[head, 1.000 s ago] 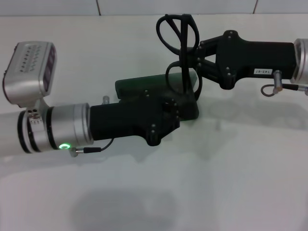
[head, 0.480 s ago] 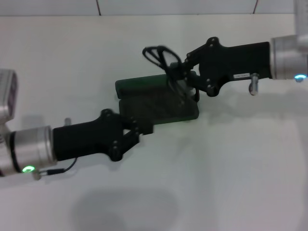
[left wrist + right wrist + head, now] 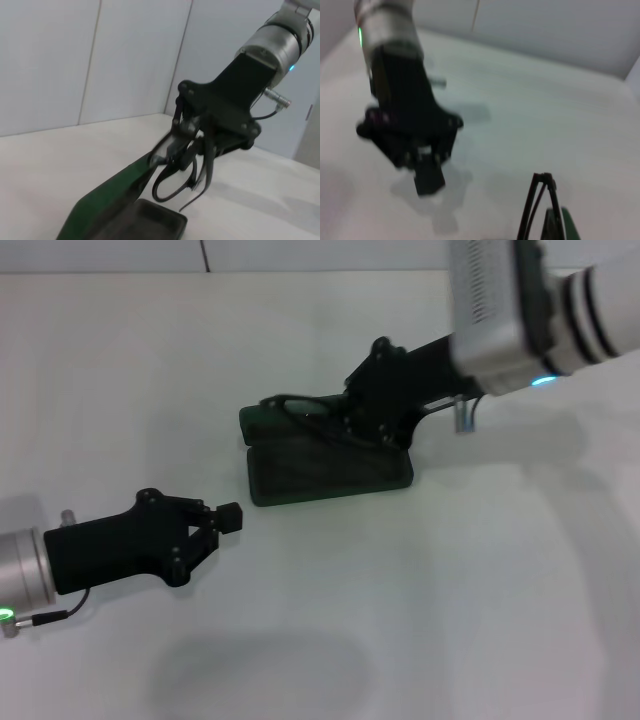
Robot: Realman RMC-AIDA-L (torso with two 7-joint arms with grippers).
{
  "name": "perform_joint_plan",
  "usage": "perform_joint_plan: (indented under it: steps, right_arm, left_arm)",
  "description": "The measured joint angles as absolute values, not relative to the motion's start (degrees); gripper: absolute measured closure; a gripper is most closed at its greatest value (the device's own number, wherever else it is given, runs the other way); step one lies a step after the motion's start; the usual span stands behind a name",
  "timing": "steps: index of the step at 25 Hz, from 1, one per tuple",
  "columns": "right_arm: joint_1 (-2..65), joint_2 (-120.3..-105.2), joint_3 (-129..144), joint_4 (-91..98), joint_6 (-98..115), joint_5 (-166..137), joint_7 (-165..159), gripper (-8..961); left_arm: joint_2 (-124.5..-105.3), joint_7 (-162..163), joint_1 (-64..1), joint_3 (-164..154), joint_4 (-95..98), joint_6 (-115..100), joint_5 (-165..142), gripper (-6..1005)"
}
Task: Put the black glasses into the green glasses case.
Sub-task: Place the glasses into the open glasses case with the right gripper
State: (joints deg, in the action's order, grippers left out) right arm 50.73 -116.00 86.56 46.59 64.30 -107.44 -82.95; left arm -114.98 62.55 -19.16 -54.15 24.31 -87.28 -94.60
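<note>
We judge the black glasses [image 3: 305,415] light and fragile, so our right claw [image 3: 352,418], pinched shut on the thin frame, holds them over the open green case [image 3: 330,472], while our left claw [image 3: 222,522], apparently closed and empty, sits off the case's near-left corner.

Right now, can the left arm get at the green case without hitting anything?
Probably yes. The left gripper sits just off the near left corner of the green glasses case with bare table between. The right gripper, holding the black glasses, occupies the far side.
</note>
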Motion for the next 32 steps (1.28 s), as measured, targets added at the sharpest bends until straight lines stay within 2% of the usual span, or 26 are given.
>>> perform_joint_plan:
  steps: [17, 32]
  right_arm:
    - [52.9, -116.19, 106.8, 46.0, 46.7, -108.5, -89.3, 859]
    - [54.7, -116.19, 108.4, 46.2, 46.2, -111.3, -89.4, 859]
  left_arm:
    - [-114.93, 62.6, -18.7, -54.4, 24.3, -87.2, -94.7, 969]
    - [-115.07, 62.6, -18.8, -54.3, 24.2, -87.2, -94.8, 968]
